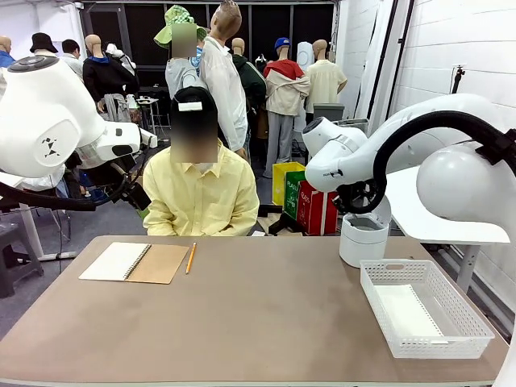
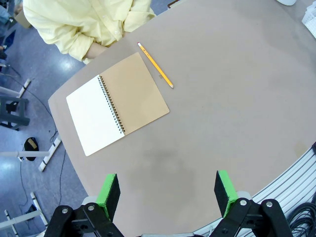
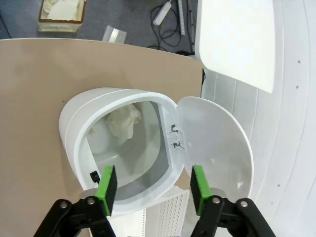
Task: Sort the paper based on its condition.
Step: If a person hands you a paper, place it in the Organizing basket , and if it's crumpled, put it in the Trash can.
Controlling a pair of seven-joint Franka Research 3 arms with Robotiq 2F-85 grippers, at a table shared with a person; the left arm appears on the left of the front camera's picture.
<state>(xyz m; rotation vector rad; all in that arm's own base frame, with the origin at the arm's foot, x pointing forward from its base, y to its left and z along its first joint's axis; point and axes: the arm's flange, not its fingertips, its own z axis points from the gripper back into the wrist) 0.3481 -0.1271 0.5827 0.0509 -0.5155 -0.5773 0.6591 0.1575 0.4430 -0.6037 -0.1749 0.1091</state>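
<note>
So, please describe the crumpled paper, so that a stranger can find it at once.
Look at the table's right far side, at the round white bin with its lid open. The crumpled paper lies inside it, a wrinkled white wad, unlike the flat sheet in the mesh basket nearby.
</note>
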